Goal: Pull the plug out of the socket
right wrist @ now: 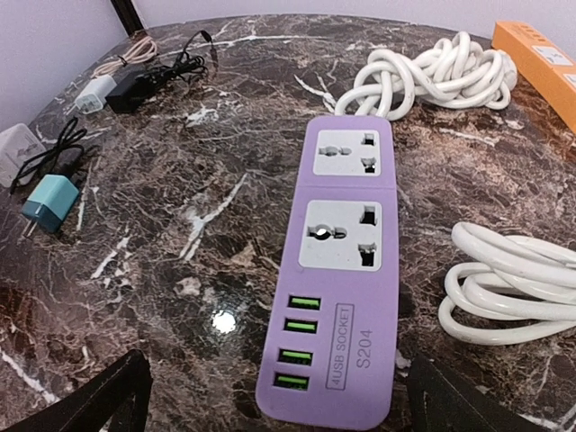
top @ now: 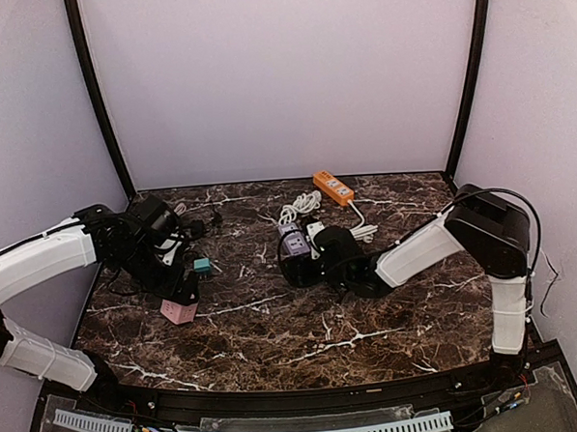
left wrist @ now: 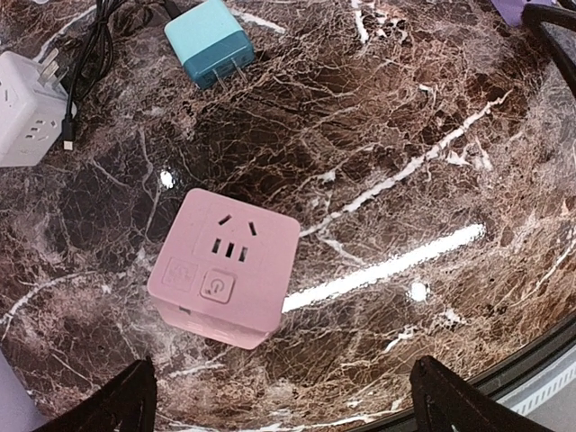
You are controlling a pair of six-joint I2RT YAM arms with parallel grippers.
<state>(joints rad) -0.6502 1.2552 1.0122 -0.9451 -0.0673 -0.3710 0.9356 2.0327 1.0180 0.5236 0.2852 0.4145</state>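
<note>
A pink cube socket (left wrist: pixel 225 267) sits on the marble table with no plug in its top face. My left gripper (left wrist: pixel 286 402) hovers open just near of it, empty; in the top view it (top: pixel 179 285) is right above the cube (top: pixel 180 312). A teal plug (left wrist: pixel 210 40) lies loose on the table beyond the cube, prongs free, also visible as the teal plug (right wrist: pixel 49 202). My right gripper (right wrist: pixel 279 400) is open and empty over the near end of a purple power strip (right wrist: pixel 342 270), whose outlets are all empty.
White coiled cables (right wrist: pixel 504 283) lie right of the purple strip and behind it. An orange power strip (top: pixel 333 187) sits at the back. A white cube socket (left wrist: pixel 29 108), a black charger (right wrist: pixel 135 90) and thin black cords crowd the left side.
</note>
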